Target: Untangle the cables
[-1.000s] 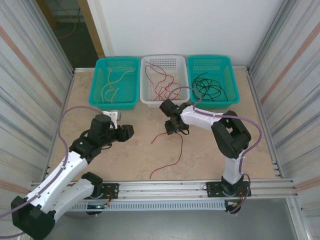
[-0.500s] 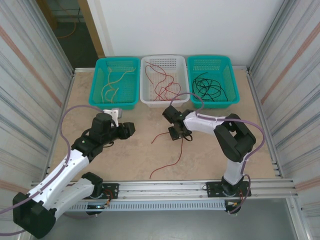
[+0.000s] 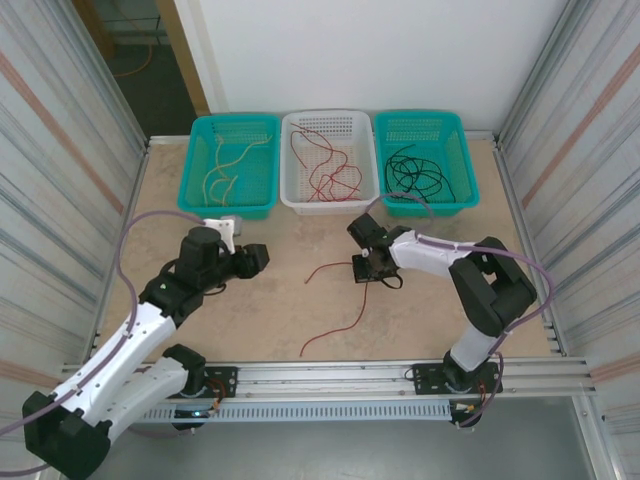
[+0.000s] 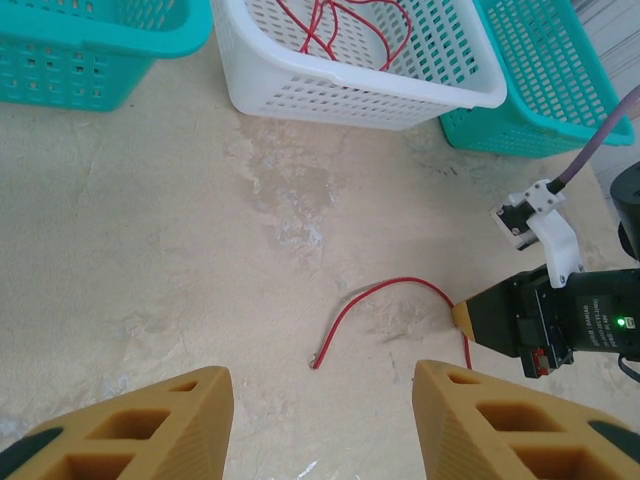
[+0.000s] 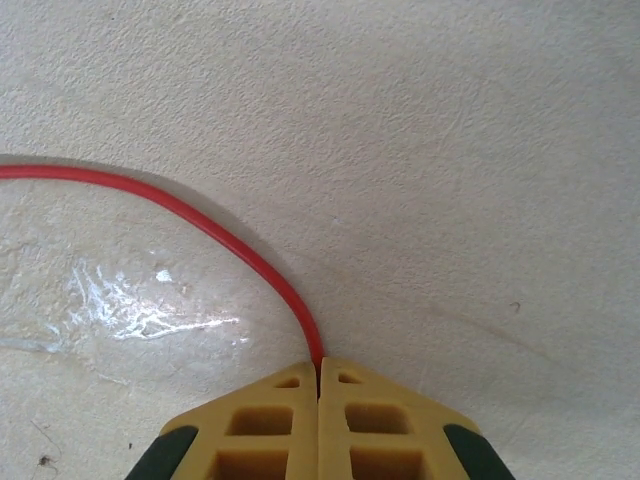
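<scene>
A loose red cable [image 3: 327, 267] lies on the beige table, curving from its free end at the left up to my right gripper [image 3: 361, 271] and then trailing down toward the near rail. In the right wrist view my right gripper [image 5: 319, 372] is shut on this red cable [image 5: 205, 222], its yellow fingertips pressed together low over the table. My left gripper [image 3: 257, 258] hovers to the left of the cable, apart from it. Its fingers [image 4: 130, 420] stand open with nothing between them, and the red cable [image 4: 375, 293] lies ahead of them.
Three baskets line the far edge. The left teal basket [image 3: 197, 165] holds a pale yellow cable, the white basket [image 3: 292, 190] holds red cables, and the right teal basket [image 3: 462, 165] holds black cables. Metal walls stand on both sides, and a rail [image 3: 330, 375] runs along the near edge.
My right gripper has moved right and down to the table and closed on the red cable, dragging its upper bend slightly right. The left arm has barely moved.
</scene>
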